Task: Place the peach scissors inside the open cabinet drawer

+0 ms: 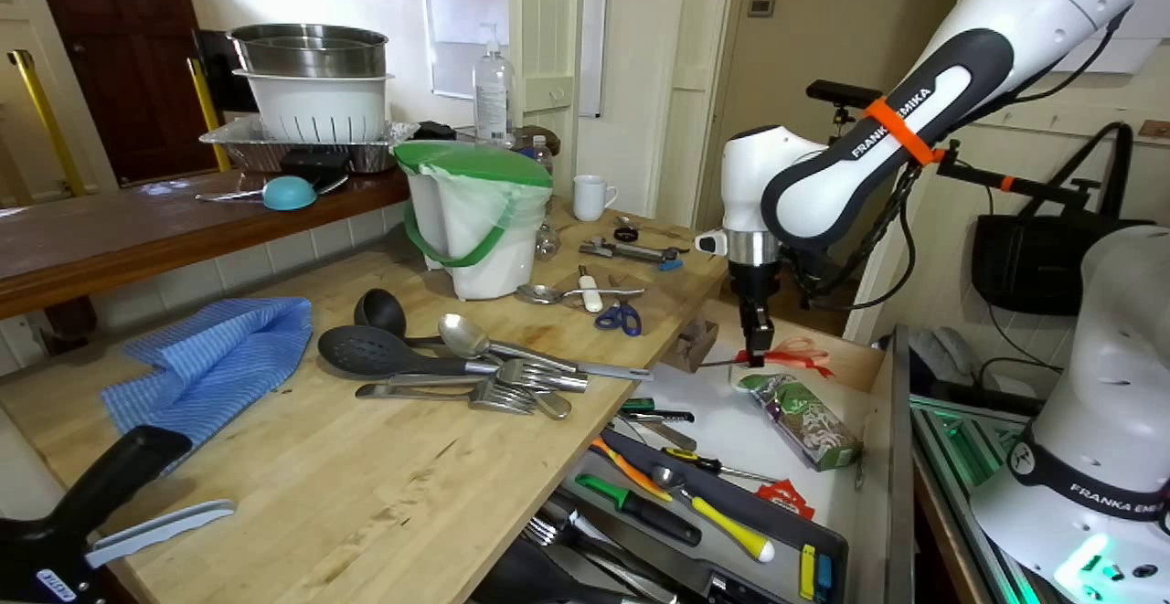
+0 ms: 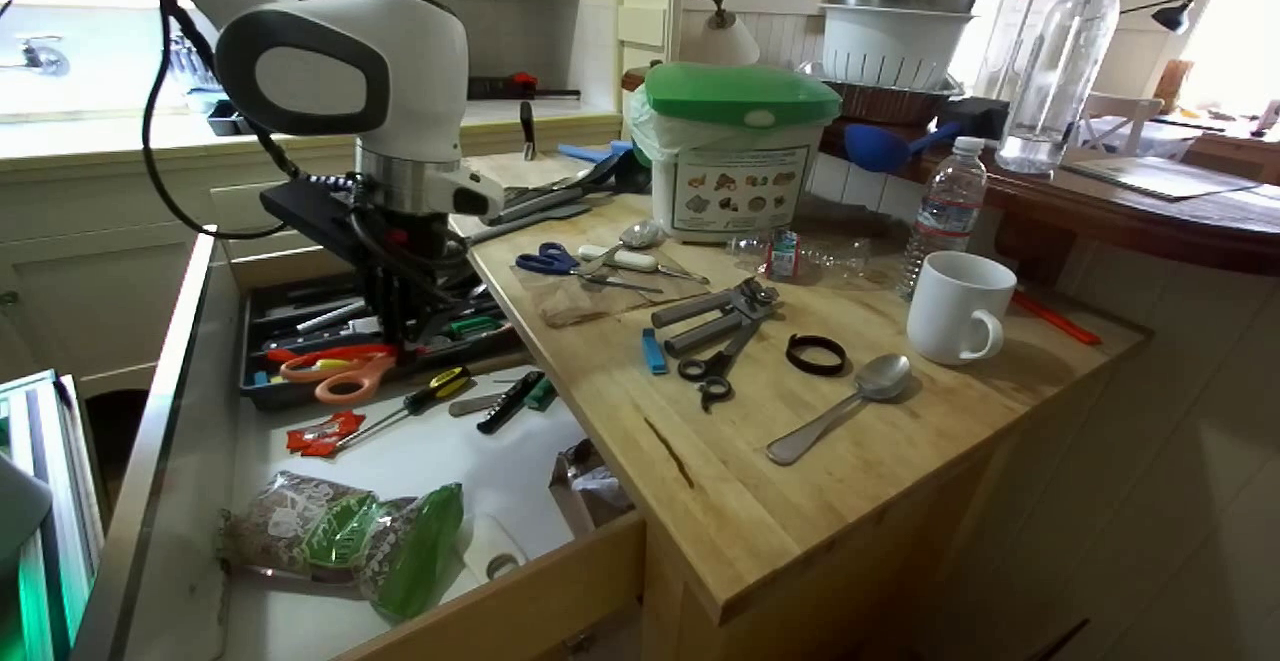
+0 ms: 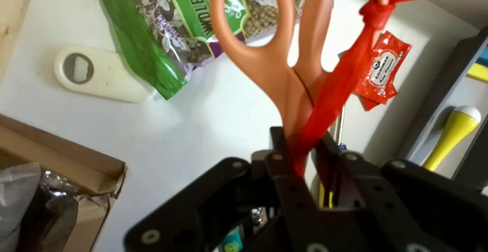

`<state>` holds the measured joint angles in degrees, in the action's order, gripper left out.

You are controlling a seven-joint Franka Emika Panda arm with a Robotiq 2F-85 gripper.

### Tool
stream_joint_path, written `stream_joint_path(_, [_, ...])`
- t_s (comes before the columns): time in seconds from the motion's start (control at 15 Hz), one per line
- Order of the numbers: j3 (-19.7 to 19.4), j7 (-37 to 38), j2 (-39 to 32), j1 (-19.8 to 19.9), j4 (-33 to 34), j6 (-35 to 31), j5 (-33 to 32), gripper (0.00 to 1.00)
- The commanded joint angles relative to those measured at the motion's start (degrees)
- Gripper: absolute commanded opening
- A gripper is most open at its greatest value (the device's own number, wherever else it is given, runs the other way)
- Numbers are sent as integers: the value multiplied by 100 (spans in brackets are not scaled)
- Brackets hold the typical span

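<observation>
In the wrist view, we see the claw [image 3: 301, 141] drawn narrow, pinching the peach scissors [image 3: 272, 65] just below the handle loops — these stick out beyond its fingertips. A red ribbon [image 3: 339, 84], knotted round one loop, runs down between the fingers. Farther down lie a green-ended plastic food bag [image 3: 179, 27] and red Kikkoman soy sauce packets [image 3: 381, 73].

In an exterior view, we find the scissors held above the open cabinet drawer [image 1: 900, 458], loops to the claw's right as pictured, blades toward the desk [image 1: 366, 494] on its other side.

In an exterior view, we see the loops left of the claw — against the near end of the dark utensil tray [image 2: 270, 396].
</observation>
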<state>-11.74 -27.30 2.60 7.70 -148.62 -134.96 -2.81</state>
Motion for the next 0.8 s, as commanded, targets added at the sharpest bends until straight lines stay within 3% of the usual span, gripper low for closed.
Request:
stream_joint_path(0.0, [86,1052,-113,75,-148,-264,-65,6])
stream_joint_path(0.27, [73,1921,-196,104,-344,-628,-133,6])
stream_joint_path(0.33, [85,1535,-171,84,-208,-364,-5,6])
stream_joint_path(0.4, [87,1570,-190,88,-226,-391,-8,22])
stream_joint_path(0.53, [90,1565,-192,88,-214,-391,-7,22])
stream_joint_path(0.6, [91,1565,-192,88,-207,-391,-7,6])
stream_joint_path(0.73, [120,1496,-215,73,-255,-586,-436,6])
